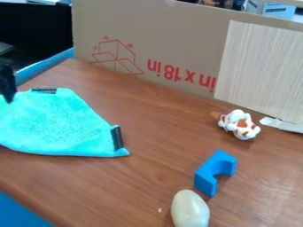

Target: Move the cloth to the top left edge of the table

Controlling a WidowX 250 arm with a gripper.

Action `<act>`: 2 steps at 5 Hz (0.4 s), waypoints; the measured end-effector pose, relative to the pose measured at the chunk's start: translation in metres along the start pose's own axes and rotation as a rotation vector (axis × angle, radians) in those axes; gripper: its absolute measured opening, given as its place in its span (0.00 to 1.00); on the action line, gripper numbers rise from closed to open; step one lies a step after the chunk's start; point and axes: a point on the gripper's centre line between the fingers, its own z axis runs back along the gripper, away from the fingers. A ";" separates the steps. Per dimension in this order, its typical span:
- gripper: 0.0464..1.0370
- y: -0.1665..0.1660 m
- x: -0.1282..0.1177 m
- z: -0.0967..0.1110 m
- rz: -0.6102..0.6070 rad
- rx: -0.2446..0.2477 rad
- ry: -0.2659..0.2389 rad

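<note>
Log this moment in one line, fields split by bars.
gripper: at cloth, upper edge | cloth: on table, left side | blue block: between brown-and-white toy and pale egg-shaped object

Blue arch (207,174): I see it between toy (242,126) and oval (190,210)
Toy: white and brown
Oval: pale, smooth
Cardboard (172,35): upright behind them
Panel (260,71): wood-grained, before the cardboard

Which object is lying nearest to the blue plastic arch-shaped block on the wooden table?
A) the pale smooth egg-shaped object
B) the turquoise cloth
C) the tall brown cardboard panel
A: the pale smooth egg-shaped object lies just below the blue arch-shaped block in the view, while the turquoise cloth is over on the left side.
</note>
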 end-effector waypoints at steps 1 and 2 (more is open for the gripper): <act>0.96 -0.010 -0.005 -0.026 0.002 0.008 0.053; 0.96 -0.016 -0.008 -0.048 -0.001 0.024 0.058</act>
